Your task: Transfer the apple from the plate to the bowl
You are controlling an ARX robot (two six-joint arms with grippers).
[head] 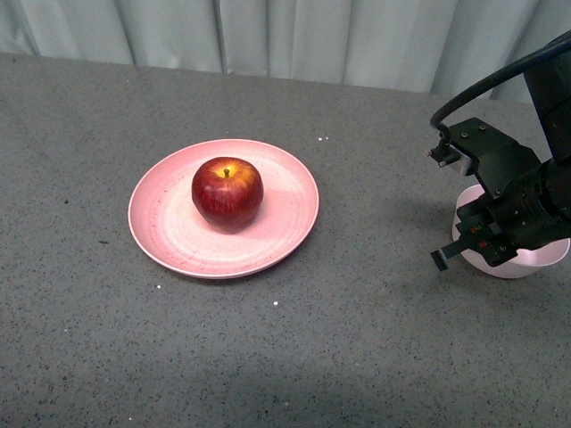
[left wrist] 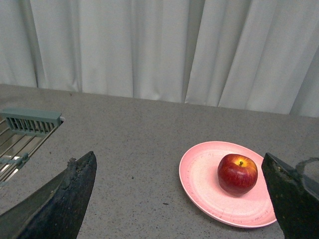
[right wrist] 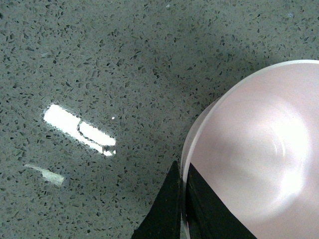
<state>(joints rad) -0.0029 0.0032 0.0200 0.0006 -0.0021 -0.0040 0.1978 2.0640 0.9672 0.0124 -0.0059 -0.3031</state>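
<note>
While your left gripper (left wrist: 178,157) hangs back with its fingers spread wide and nothing between them, the apple (head: 227,192) sits untouched near the middle of the plate (head: 169,232), left of centre on the grey table (head: 357,357). Far to the right (well apart from the plate) your right gripper (right wrist: 180,167) is at the edge of the bowl (head: 526,260), fingers drawn almost together with the rim between them, seemingly pinching it. Count the task as not begun: the bowl looks empty, and grasping, lifting, carrying and releasing the apple all remain.
</note>
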